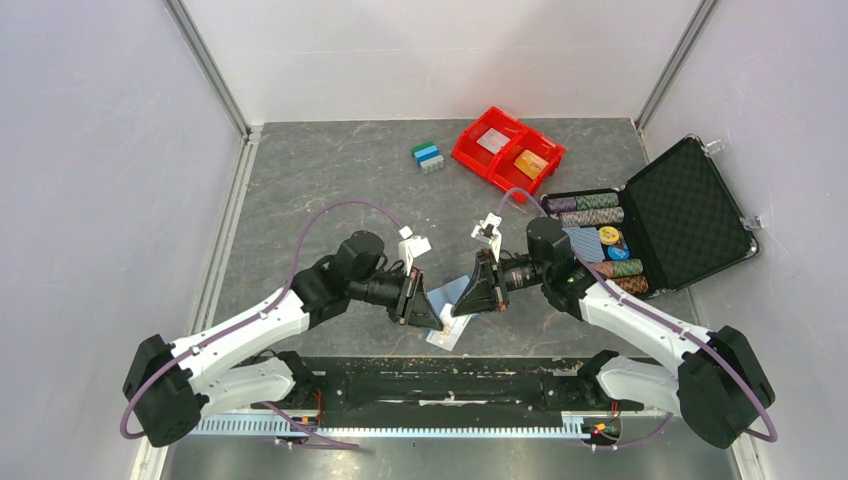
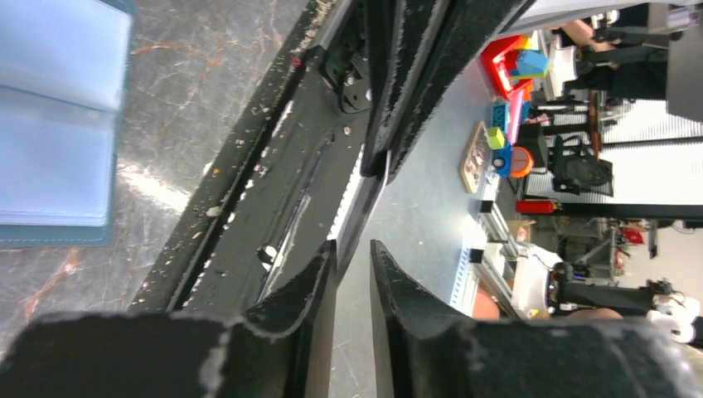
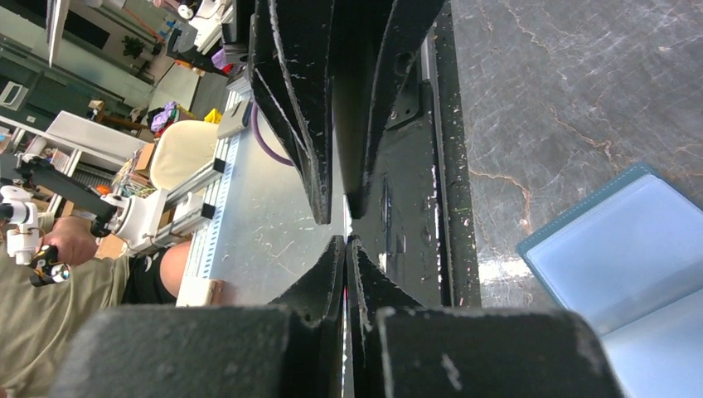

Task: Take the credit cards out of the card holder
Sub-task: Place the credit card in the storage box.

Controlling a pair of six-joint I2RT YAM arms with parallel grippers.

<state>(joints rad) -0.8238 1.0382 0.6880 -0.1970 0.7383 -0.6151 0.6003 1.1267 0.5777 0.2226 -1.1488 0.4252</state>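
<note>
The card holder lies spread open by the middle of the desk's near edge; it looks light, floppy and slick, likely to slide unless a panel is pinned. Over it the right gripper pinches a thin credit card, seen edge-on; the left gripper faces it, jaws slightly parted, the card's free end at their mouth; the card should be light, stiff and slippery, best taken across its flat faces.

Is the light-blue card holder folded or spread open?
Spread open: the card holder lies flat, with two panels side by side along a crease.
</note>
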